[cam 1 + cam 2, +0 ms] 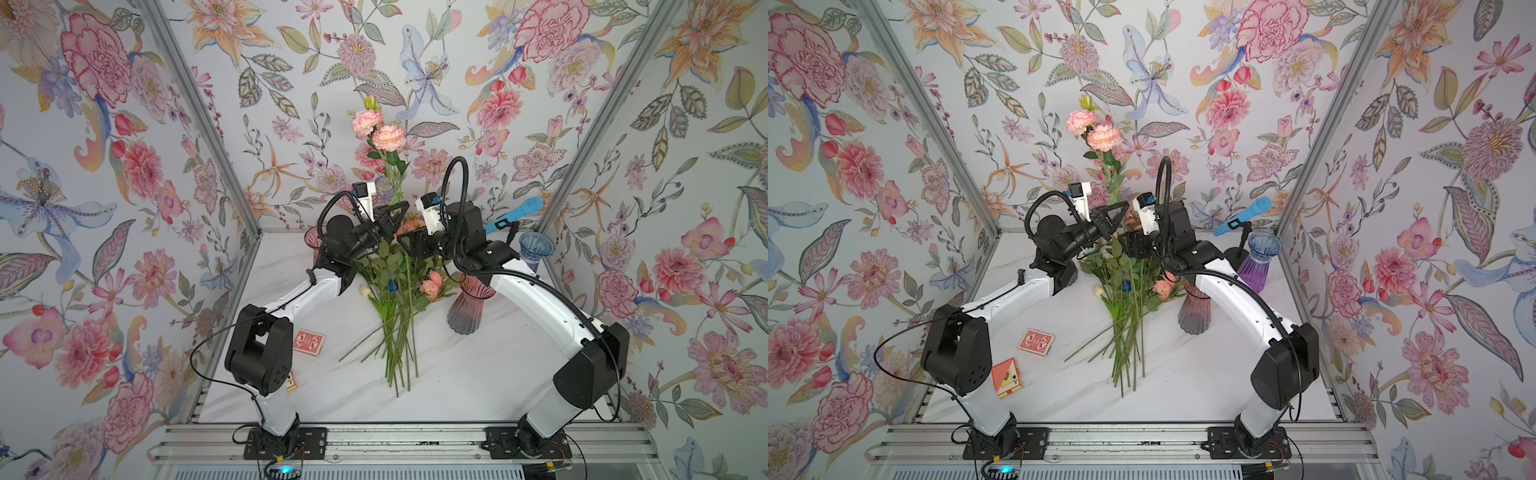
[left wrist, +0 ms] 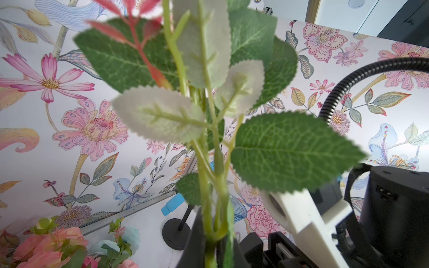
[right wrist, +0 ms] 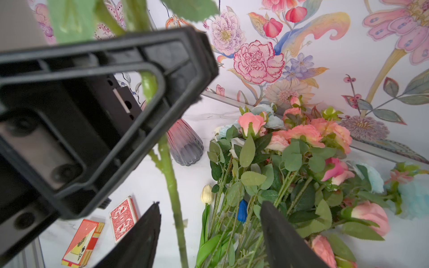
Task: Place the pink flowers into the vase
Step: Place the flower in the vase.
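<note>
Right wrist view.
A: left gripper (image 3: 205, 54) clamps one pink flower stem (image 3: 173, 185) upright over bench (image 1: 457, 374) middle; right gripper (image 3: 210, 204): jaws apart around it.
B: Progress?
A: No stem seen in pink vase (image 1: 467, 309) left of centre; other pink flowers (image 3: 301, 133) lie mid-bench.

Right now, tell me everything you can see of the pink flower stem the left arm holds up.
The pink flower stem stands nearly upright above the table, clamped in the shut left hand. It looks artificial: two ruffled pink-and-salmon blooms and a pale bud on top, serrated fabric-like green leaves, a few reddish ones, a thin plastic-looking green stalk. Its lower end hangs between the open fingers of the right hand, which seem not to touch it.
</note>
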Tool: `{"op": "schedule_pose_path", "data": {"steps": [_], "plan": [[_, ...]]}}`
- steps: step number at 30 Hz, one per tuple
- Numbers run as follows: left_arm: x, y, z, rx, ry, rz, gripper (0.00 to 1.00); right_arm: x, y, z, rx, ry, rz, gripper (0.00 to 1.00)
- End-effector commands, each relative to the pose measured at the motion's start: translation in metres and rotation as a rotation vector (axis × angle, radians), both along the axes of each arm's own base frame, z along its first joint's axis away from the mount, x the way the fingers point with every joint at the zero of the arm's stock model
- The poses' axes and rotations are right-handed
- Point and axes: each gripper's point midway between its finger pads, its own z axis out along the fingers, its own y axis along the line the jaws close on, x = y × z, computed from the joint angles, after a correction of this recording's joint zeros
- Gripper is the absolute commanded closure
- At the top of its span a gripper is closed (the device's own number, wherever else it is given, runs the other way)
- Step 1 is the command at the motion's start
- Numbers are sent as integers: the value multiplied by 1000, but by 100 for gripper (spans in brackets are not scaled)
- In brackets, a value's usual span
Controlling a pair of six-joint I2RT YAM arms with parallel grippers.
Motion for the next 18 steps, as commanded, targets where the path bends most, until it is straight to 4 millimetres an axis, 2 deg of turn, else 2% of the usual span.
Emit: {"op": "schedule_pose_path", "data": {"steps": [1,9,18], "plan": [[-16,4,21,-19,-56,-11,100,4,7,21,23,-53,3,39],[-16,7,11,-40,-45,-1,100,5,15,21,2,-61,17,58],[-16,8,9,-34,-42,9,100,8,25,10,2,-31,34,65]]}}
